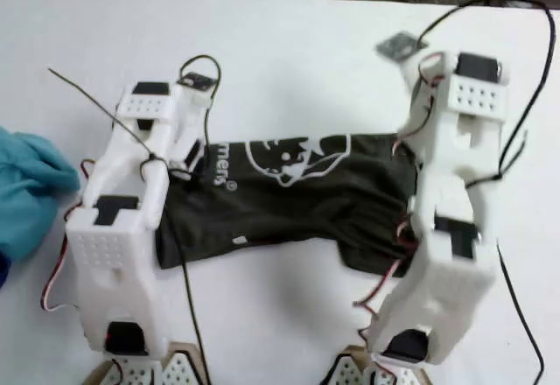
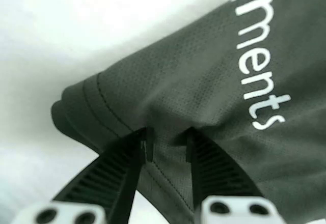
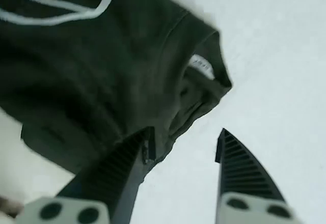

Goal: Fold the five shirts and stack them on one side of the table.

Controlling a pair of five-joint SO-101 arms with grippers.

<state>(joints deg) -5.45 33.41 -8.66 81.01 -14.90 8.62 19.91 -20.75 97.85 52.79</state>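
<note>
The dark shirt (image 1: 297,201) lies spread across the middle of the bench (image 1: 289,52), stretched between the two arms, printed side up. It looks like a thin, light knit: limp, with no stiffness to hold a crease, and likely to sag and drag rather than slide as one piece, so it wants a hold at two corners at once. The left tool (image 2: 168,145) is closed on a small ridge of fabric just inside the stitched hem (image 2: 102,107), near the corner, and the cloth puckers between its fingers. The right tool (image 3: 183,145) stands open at the other end, one finger at the shirt's edge just beside the collar (image 3: 204,89), the other over bare bench; the doubled collar seam or the shoulder beside it seems the firmest bite there. A teal cloth (image 1: 31,192), probably another of the shirts, is heaped at the bench edge outside the left arm. Open surface lies beyond the shirt, towards the far edge, giving room for a fold away from the arm bases.
</note>
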